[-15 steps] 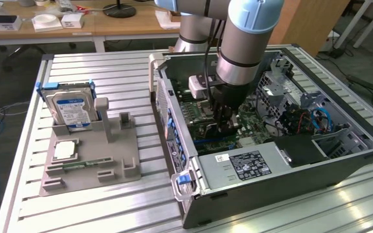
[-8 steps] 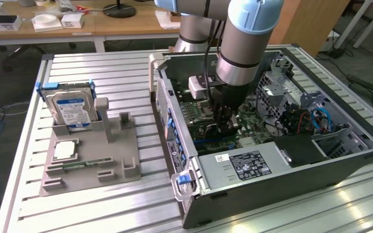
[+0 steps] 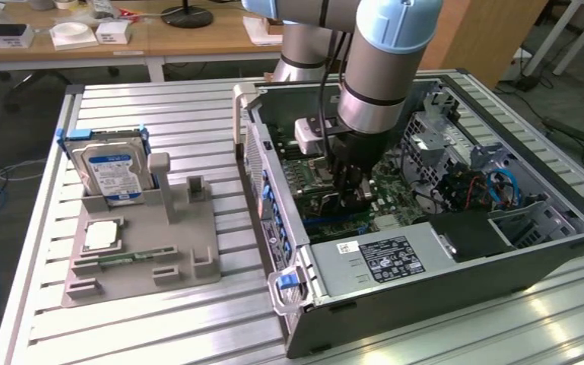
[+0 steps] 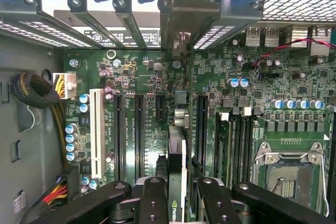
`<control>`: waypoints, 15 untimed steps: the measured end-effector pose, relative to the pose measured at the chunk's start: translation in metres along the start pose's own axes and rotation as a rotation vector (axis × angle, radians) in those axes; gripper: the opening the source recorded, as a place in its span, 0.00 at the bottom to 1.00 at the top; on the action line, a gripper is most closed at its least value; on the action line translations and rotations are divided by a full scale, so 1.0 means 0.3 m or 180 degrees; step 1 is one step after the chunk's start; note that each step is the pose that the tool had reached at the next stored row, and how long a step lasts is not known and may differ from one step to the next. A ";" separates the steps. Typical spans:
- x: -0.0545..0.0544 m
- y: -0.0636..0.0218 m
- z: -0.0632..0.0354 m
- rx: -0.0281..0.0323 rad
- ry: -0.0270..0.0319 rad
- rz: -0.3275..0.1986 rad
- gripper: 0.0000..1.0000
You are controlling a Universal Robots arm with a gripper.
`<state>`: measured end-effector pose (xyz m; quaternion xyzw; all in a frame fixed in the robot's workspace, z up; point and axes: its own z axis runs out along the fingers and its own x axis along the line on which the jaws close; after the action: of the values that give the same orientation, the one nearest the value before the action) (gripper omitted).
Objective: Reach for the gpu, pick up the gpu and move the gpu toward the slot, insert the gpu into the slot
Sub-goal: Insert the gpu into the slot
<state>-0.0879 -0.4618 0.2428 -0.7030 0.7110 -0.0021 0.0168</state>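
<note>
The arm comes down almost vertically from above into the open computer case (image 3: 535, 251), its grey forearm and wrist upright over the green motherboard (image 4: 152, 77). The gripper (image 3: 351, 199) sits low inside the case, pointing straight down at the board.

In the wrist view the gripper (image 4: 177, 195) has its 2 black fingers (image 4: 153, 198) clenched on the gpu (image 4: 177, 156), 1 on each face of the thin card. The card stands on edge between them and runs away from the gripper toward the case's rear wall, where its metal bracket (image 4: 181, 9) stands among the blue-clipped bay covers.

Directly beneath the gripper the card stands over the slot (image 4: 180, 109); its lower edge is right at the connector, but whether it is fully seated cannot be told. Long black connector strips lie on both sides of the held card, and the open square processor socket (image 4: 286, 174) is further off to 1 side.

Outside the case, well away from the gripper, a grey fixture tray (image 3: 145, 258) on the table holds an upright hard drive (image 3: 109, 171) with a blue label.
</note>
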 end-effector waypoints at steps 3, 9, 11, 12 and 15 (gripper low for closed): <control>0.000 0.000 0.001 -0.0007 0.0000 0.0000 0.26; 0.000 0.000 0.010 -0.0014 0.0000 0.0000 0.26; 0.000 0.000 0.016 -0.0016 0.0001 0.0000 0.26; 0.000 0.000 0.020 -0.0017 0.0000 0.0000 0.26; 0.001 0.001 0.026 -0.0023 0.0003 0.0000 0.26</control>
<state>-0.0878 -0.4619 0.2349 -0.7030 0.7110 0.0002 0.0140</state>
